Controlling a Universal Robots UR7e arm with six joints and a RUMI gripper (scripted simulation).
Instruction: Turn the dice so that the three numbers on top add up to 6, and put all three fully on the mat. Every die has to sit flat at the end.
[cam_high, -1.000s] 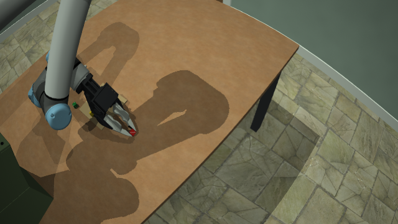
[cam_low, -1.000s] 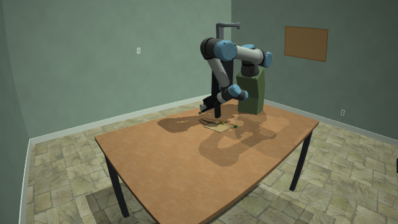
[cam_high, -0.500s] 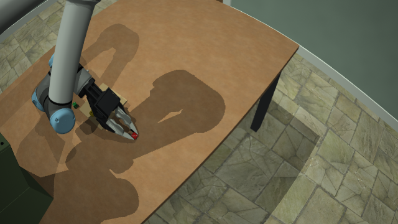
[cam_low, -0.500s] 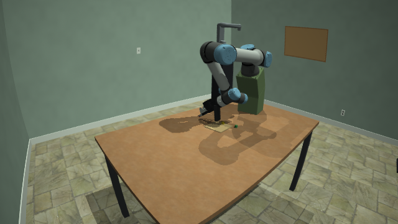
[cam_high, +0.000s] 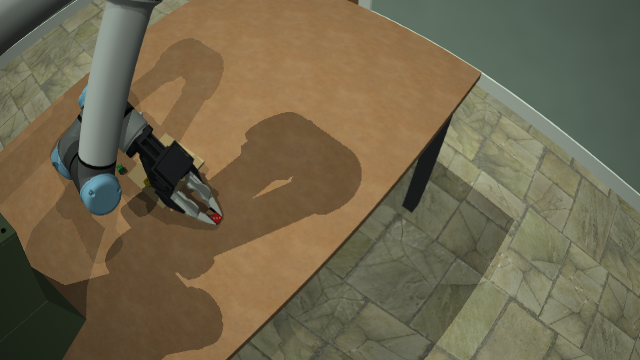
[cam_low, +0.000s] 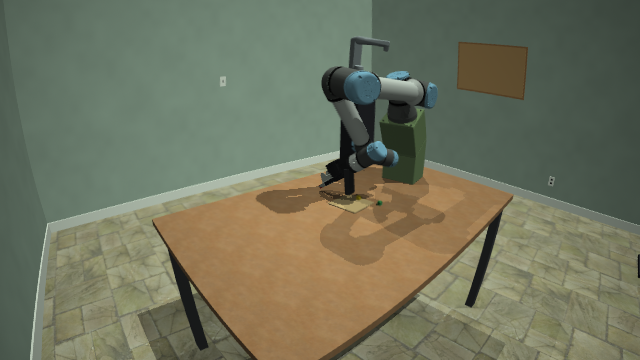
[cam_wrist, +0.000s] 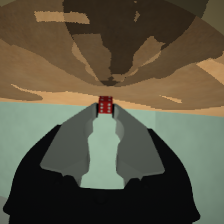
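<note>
My gripper (cam_high: 215, 217) (cam_low: 320, 187) (cam_wrist: 105, 104) is shut on the red die (cam_high: 216, 218) (cam_wrist: 105, 105) at its fingertips. It is tilted far over, its fingers pointing sideways and slightly down, and holds the die above the table beside the mat. In the wrist view the die's near face shows two columns of white pips. The yellow die (cam_high: 147, 183) (cam_low: 359, 197) sits on the tan mat (cam_high: 136, 175) (cam_low: 355, 208), partly hidden by the gripper in the top view. The green die (cam_high: 121, 169) (cam_low: 379, 203) lies on the table just off the mat. Their top numbers are too small to read.
The wooden table (cam_high: 350, 100) (cam_low: 280, 260) carries broad arm shadows. The green robot pedestal (cam_high: 35, 310) (cam_low: 404, 155) stands at one table edge. The arm's wrist joint (cam_high: 101, 194) hangs close to the green die in the top view.
</note>
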